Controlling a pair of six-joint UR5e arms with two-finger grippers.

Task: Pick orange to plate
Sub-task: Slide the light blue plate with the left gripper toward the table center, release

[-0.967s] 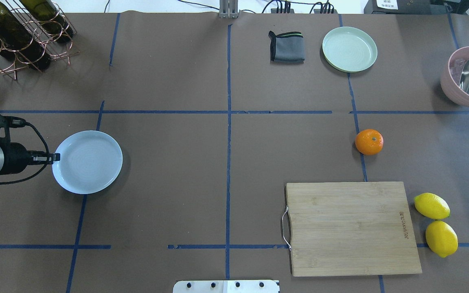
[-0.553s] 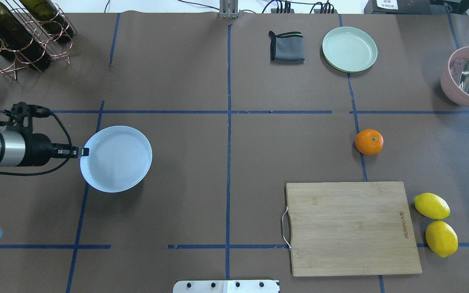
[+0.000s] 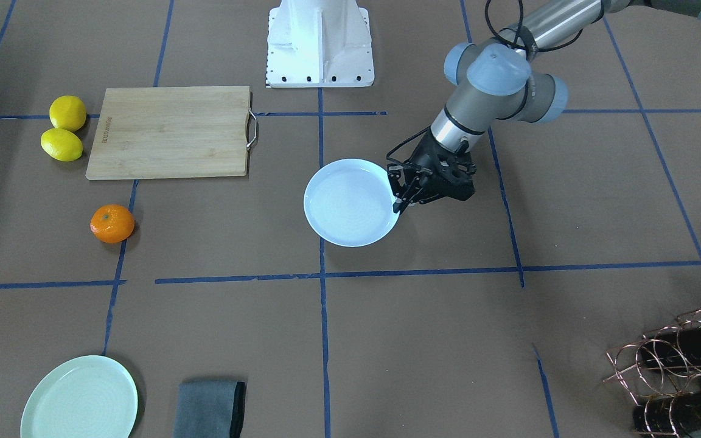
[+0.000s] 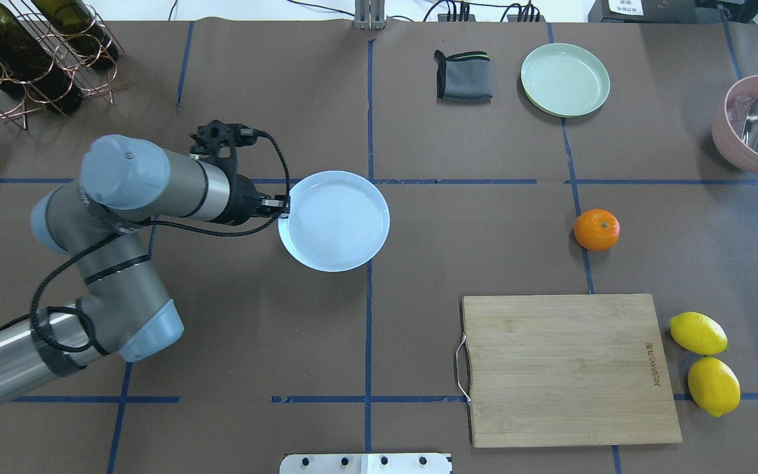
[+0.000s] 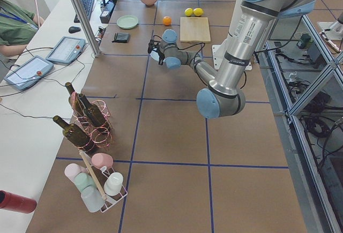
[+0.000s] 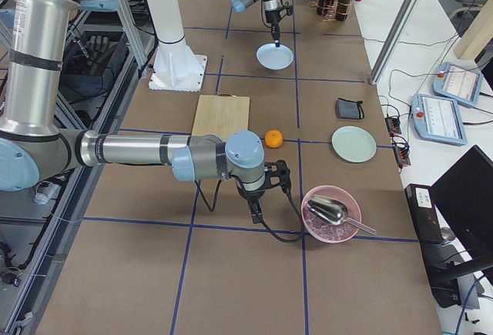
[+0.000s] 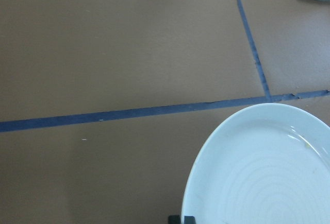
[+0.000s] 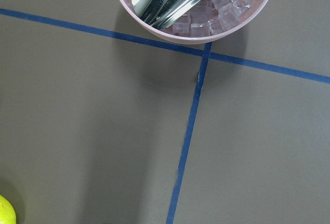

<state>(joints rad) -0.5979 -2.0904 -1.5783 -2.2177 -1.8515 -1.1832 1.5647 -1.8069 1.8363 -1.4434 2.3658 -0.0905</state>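
Observation:
The orange (image 4: 596, 229) lies on the brown table right of centre, just beyond the cutting board, and shows as well in the front view as the orange (image 3: 112, 223). The white, faintly bluish plate (image 4: 334, 220) is near the table's middle, left of the centre line. My left gripper (image 4: 280, 205) is shut on the plate's left rim; the left wrist view shows the plate (image 7: 268, 177) filling its lower right corner. The plate is held clear of the table. My right gripper (image 6: 256, 213) shows only in the exterior right view, near the pink bowl; it is open.
A wooden cutting board (image 4: 570, 368) lies at the front right with two lemons (image 4: 698, 333) beside it. A mint-green plate (image 4: 564, 79) and a grey cloth (image 4: 463, 76) sit at the back. A pink bowl with scoop (image 4: 757, 125) is far right, a wine rack (image 4: 30, 52) back left.
My left arm has carried the plate rightward and slightly toward the back, from the left edge to near the centre line. The orange has not moved.

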